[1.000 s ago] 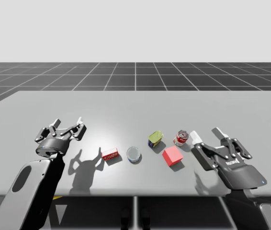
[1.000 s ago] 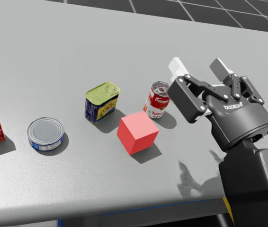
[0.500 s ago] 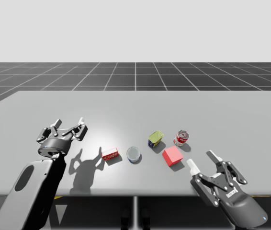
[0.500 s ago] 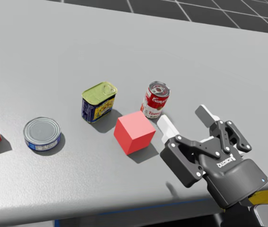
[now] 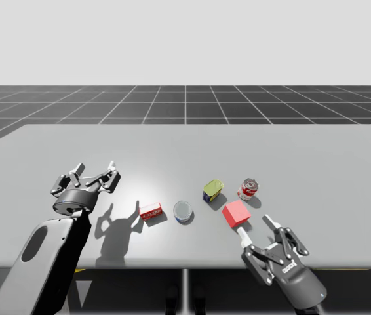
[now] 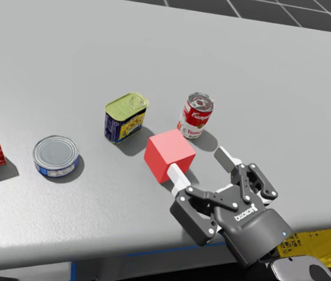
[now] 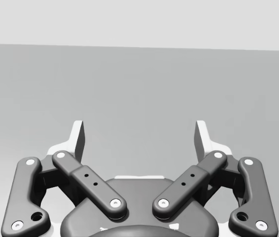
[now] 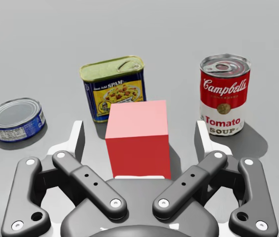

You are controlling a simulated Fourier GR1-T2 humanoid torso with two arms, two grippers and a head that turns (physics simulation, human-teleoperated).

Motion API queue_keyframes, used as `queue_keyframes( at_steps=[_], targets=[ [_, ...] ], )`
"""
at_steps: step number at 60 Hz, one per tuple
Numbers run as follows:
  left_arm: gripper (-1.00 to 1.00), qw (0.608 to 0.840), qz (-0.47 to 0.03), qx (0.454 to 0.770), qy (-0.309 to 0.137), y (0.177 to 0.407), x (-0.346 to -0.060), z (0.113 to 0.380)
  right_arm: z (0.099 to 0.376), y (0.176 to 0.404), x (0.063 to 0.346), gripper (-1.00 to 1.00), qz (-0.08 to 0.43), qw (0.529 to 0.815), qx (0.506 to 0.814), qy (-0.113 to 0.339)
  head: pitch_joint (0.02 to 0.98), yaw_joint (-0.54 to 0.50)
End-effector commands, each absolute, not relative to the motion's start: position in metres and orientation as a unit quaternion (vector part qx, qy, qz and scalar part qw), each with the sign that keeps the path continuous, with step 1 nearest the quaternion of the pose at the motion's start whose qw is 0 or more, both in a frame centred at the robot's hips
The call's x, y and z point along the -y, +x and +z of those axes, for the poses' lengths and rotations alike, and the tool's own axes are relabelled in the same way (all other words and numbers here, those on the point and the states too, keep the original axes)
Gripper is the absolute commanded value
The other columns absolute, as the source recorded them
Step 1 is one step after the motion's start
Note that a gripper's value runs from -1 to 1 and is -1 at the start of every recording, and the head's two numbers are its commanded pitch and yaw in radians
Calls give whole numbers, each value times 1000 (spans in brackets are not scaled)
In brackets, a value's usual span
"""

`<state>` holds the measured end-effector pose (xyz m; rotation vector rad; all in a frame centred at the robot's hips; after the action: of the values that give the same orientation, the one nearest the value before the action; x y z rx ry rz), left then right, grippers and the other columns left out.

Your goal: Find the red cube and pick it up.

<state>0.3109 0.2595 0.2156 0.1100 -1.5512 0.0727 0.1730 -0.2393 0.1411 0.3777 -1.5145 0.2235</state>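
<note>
Red cube [image 5: 236, 213] sits near the table's front edge, just before the blue tin [image 5: 212, 190] and red-and-white can [image 5: 248, 188]. My left gripper [image 5: 94, 170] hangs spread and empty well to the left, out of the way; my right gripper [image 6: 199, 165], wide open, is still short of the cube, seemingly aligned to pinch its sides

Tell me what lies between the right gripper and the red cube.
Nothing: in the right wrist view the red cube stands straight ahead of my open right gripper, with only bare table between them.
</note>
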Motion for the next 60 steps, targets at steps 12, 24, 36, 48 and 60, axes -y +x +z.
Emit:
queue_keyframes(
  at_steps=[12, 24, 36, 48, 60],
  targets=[
    [-1000, 710, 32, 702, 51, 310, -260, 216, 116, 193, 229, -1000, 103, 728, 664, 133, 890, -290],
    [-1000, 709, 32, 703, 50, 310, -260, 218, 105, 205, 223, -1000, 103, 738, 657, 109, 893, -283],
    [-1000, 708, 31, 703, 49, 309, -260, 218, 97, 219, 219, -1000, 102, 748, 649, 91, 894, -277],
    [-1000, 708, 31, 704, 49, 309, -260, 218, 98, 227, 212, -1000, 121, 742, 656, 65, 891, -276],
    [-1000, 708, 31, 704, 49, 309, -260, 218, 93, 219, 212, 1000, 113, 749, 652, 33, 882, -277]
  ],
)
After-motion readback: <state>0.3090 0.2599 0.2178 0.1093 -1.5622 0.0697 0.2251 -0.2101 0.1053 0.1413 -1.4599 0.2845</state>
